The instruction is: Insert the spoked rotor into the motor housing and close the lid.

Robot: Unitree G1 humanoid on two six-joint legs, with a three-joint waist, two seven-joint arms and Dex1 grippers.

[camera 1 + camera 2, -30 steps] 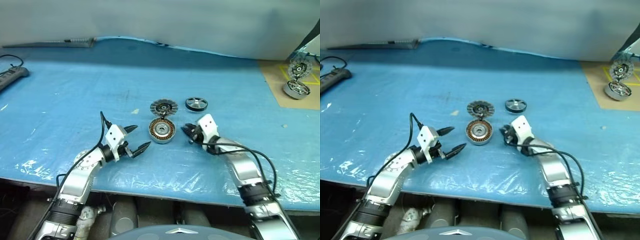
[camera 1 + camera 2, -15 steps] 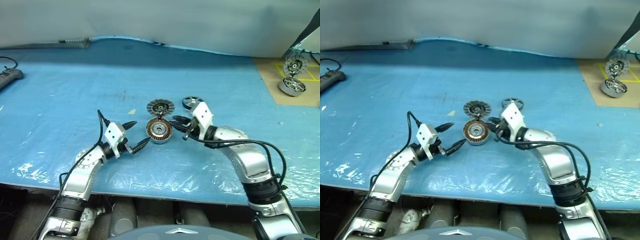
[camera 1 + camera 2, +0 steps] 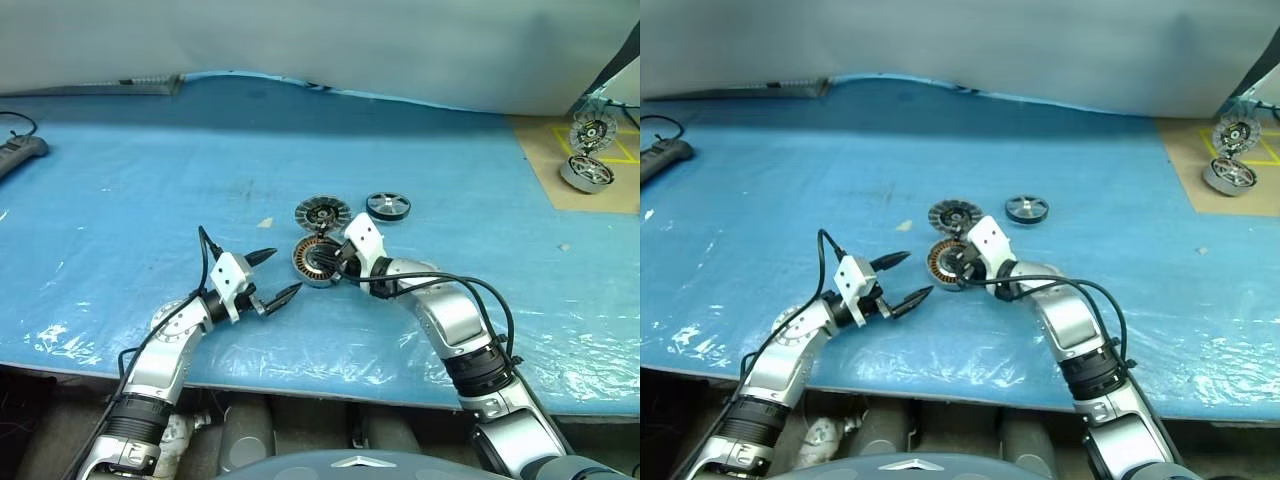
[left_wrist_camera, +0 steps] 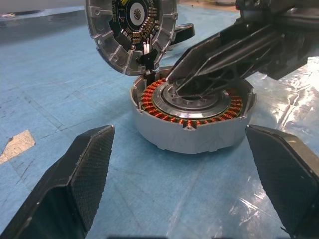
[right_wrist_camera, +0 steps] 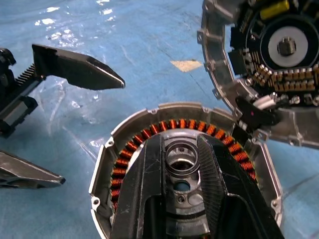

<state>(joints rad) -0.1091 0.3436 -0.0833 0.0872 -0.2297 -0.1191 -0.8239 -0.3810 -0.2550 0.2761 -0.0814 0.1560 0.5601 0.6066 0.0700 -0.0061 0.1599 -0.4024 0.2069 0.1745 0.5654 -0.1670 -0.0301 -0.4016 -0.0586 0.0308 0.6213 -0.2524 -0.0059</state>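
Observation:
The motor housing (image 3: 312,262) stands on the blue sheet, its copper windings (image 4: 164,112) facing up. Its lid (image 3: 322,213) is swung open behind it, finned inner face (image 4: 130,30) showing. The spoked rotor (image 3: 388,206) lies flat to the right of the lid, apart from both grippers. My right gripper (image 3: 335,262) reaches in from the right, tips over the housing's centre. It is shut on a small silver ring (image 5: 182,157). My left gripper (image 3: 283,272) hovers open just left of the housing, nothing between its fingers (image 4: 75,174).
A second motor (image 3: 585,172) with its finned disc (image 3: 592,130) sits on a brown board at the far right. A power strip (image 3: 20,150) lies at the far left. A small tape scrap (image 3: 265,223) is left of the lid. The table's front edge runs below both arms.
My right gripper has swung left from beside the housing to over its centre, still narrowly shut. The left gripper has stayed in place, open.

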